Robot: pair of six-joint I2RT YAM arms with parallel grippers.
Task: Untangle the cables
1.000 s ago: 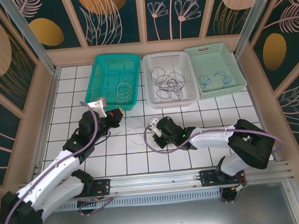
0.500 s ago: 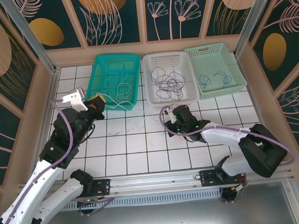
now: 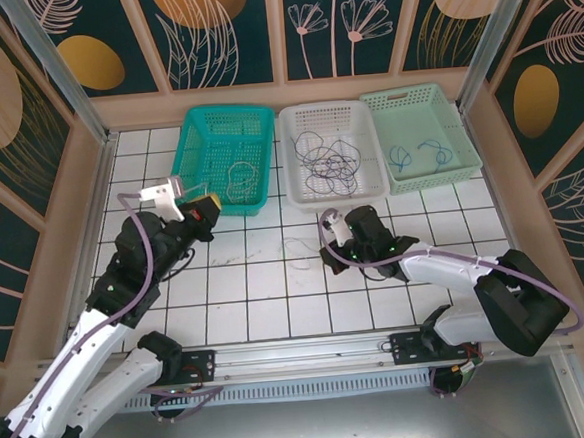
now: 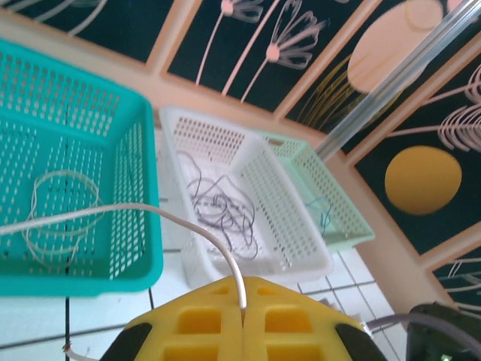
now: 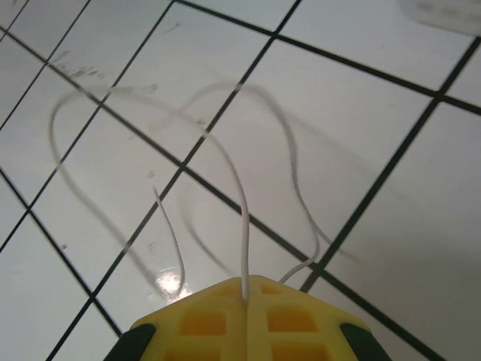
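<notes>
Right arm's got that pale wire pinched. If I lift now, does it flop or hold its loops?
Probably springy rather than limp: the pale wire arcs out of the right gripper in open loops. Likely very light, being hair-thin. Its free end may drag across the tiles.

Three baskets: one teal basket [image 3: 212,144], one white basket [image 3: 326,107], one pale green basket [image 3: 404,101]. Two arms, the left arm [image 3: 99,333] and the right arm [image 3: 446,263], one gripper each: left gripper [image 4: 243,304], right gripper [image 5: 246,289]. Blue cables [image 3: 400,156]: two. Pale cables [image 5: 244,226]: three discernible. Dark cables [image 3: 328,164]: one tangle, number indistinct.
</notes>
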